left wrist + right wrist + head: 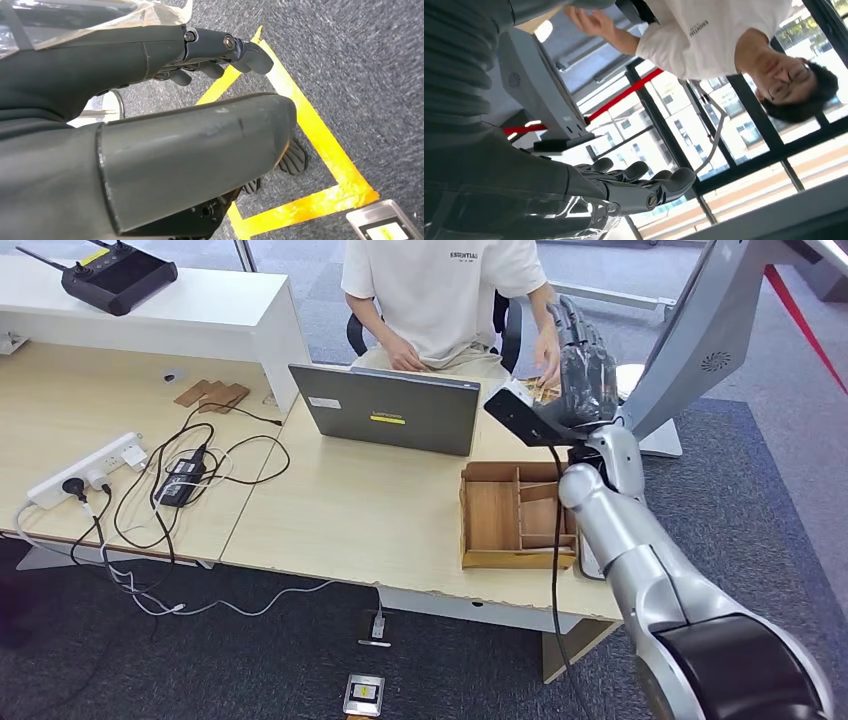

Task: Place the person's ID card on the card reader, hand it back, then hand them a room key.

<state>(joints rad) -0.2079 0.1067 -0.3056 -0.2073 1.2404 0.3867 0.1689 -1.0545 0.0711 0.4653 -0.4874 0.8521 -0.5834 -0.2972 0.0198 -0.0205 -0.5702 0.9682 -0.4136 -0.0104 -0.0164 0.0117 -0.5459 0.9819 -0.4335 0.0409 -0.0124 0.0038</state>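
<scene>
My right hand (585,360) is raised over the desk's far right corner, fingers upright and back toward me. In the right wrist view the right hand's fingers (644,182) are stretched out and hold nothing. The person (440,290) in a white T-shirt sits behind the laptop; their hand (547,352) hovers just left of mine, and it appears as the person's hand (589,22) with an open palm. No card is visible in either hand. My left hand (150,150) hangs over the carpet, fingers (225,47) loosely extended and holding nothing.
A grey laptop (390,410) stands between me and the person. A wooden compartment tray (515,515) sits under my right forearm. Small wooden pieces (212,395), a power strip (85,468) and cables lie at left. A small device (363,695) lies on the floor by yellow tape (310,200).
</scene>
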